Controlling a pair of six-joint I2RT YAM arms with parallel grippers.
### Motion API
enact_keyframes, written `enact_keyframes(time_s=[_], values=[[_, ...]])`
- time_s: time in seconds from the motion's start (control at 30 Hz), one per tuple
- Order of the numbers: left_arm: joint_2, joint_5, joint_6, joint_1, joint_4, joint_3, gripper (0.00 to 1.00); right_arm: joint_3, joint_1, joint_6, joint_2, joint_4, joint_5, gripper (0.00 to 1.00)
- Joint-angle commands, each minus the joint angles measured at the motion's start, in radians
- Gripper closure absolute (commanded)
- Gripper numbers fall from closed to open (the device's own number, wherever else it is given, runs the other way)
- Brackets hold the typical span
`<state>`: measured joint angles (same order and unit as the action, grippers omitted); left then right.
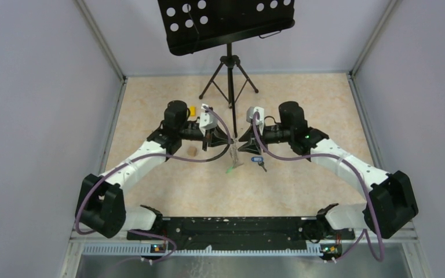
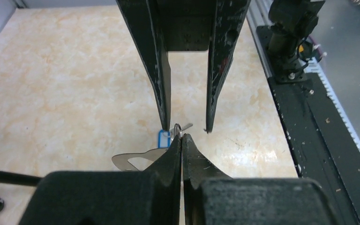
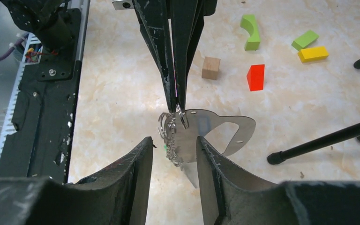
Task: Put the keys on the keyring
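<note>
Grey-walled bay, beige marbled counter (image 1: 301, 191). Left pincer (image 3: 178, 108) pressed together, pinching a small wire ring at the top of the keyring (image 3: 191, 136), a flat grey metal carabiner-like loop with a short chain, hanging between the arms. Right pincer (image 2: 187, 127) spread, astride the loop, gripping nothing. Blue-tagged small dark key (image 1: 258, 160) lies loose on the counter just beside the loop: not threaded. Green-tagged key (image 1: 230, 169) sits at the chain's lower end; attached or not, cannot tell. Judgement: half done at most.

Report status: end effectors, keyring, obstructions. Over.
Left end effector shut on keyring. Right end effector open, straddling it. Blue-tag key on table, apart from ring. Loose blocks well aside.
</note>
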<state>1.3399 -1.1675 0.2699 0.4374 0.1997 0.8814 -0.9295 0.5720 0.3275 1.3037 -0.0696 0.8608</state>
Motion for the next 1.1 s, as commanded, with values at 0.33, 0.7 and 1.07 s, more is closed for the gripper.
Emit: enact_keyframes(time_s=[0.33, 0.7, 1.07], values=[[-0.049, 0.088, 0.217, 0.039, -0.291, 0.062, 1.00, -0.013, 0.012, 0.068, -0.018, -0.009, 0.018, 0.62], [-0.042, 0.046, 0.195, 0.047, -0.285, 0.062, 1.00, -0.032, 0.058, 0.093, 0.027, -0.028, 0.003, 0.68], [-0.035, 0.023, 0.191, 0.047, -0.268, 0.045, 1.00, -0.048, 0.075, 0.081, 0.043, -0.023, -0.022, 0.78]])
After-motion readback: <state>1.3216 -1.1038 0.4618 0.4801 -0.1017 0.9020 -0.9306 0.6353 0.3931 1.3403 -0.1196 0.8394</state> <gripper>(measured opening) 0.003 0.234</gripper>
